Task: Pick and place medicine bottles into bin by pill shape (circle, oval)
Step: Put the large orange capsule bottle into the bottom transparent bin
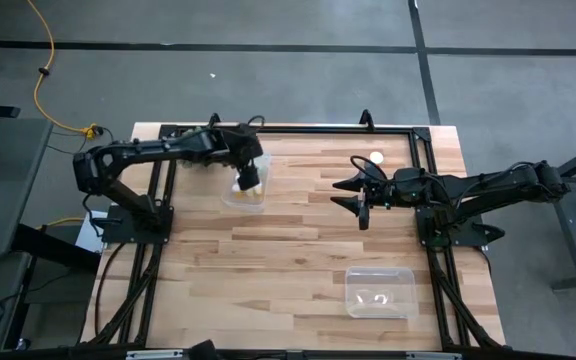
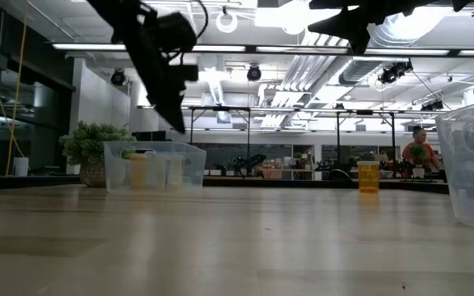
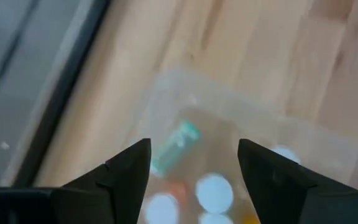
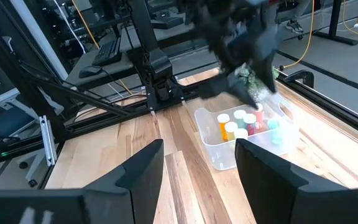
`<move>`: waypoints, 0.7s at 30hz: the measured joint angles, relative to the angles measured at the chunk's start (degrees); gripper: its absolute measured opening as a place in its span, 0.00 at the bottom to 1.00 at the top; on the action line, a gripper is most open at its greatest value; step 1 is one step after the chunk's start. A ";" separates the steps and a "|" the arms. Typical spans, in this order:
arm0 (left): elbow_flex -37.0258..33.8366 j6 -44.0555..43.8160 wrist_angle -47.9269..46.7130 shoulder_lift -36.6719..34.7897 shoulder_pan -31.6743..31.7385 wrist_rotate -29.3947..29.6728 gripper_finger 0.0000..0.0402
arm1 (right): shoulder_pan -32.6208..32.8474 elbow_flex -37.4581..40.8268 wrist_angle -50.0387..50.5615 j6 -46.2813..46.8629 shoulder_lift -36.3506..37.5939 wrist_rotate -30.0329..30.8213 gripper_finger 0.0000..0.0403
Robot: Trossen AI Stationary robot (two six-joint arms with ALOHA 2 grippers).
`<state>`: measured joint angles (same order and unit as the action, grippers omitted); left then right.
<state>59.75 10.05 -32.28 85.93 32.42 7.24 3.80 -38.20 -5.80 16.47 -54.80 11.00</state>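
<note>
A clear bin (image 1: 230, 200) at the table's far left holds several medicine bottles (image 4: 241, 124), most upright, orange or reddish with white caps. A teal bottle (image 3: 176, 148) lies on its side in it. My left gripper (image 3: 194, 146) hangs open just above this bin (image 3: 229, 93), pointing steeply down, nothing between its fingers. One yellow-orange bottle (image 2: 368, 177) with a white cap (image 1: 375, 157) stands alone on the table at the far right. My right gripper (image 1: 353, 193) waits open in the air near the table's middle, facing the left bin.
A second clear bin (image 1: 353, 272) stands near the front right, empty. A green spiky plant (image 2: 95, 148) sits beside the left bin. Black frame rails run along the table's left, far and right sides. Bare wood lies between the two bins.
</note>
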 joint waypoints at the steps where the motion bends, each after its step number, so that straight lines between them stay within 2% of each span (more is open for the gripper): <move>1: 1.48 0.79 -0.88 -0.51 0.20 0.33 0.58 | -0.01 0.00 0.02 0.00 0.00 0.00 0.48; 6: 8.11 0.05 -0.50 -5.10 0.25 -0.37 0.58 | 0.00 0.00 0.00 0.00 0.00 0.00 0.48; 11: 7.29 -11.01 11.48 -13.79 -0.45 -7.93 0.58 | 0.01 0.00 0.02 -1.45 0.00 0.00 0.48; 15: 0.38 -17.76 25.42 -21.53 -4.52 -9.07 0.58 | -0.01 0.00 0.00 -1.51 0.01 0.00 0.48; 21: -16.19 -21.40 48.95 -30.20 -15.68 -2.50 0.58 | 0.01 0.00 0.00 -1.53 -0.01 0.00 0.48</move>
<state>43.56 -11.35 16.68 55.72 16.74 4.74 3.81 -38.20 -5.80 14.94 -54.81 11.00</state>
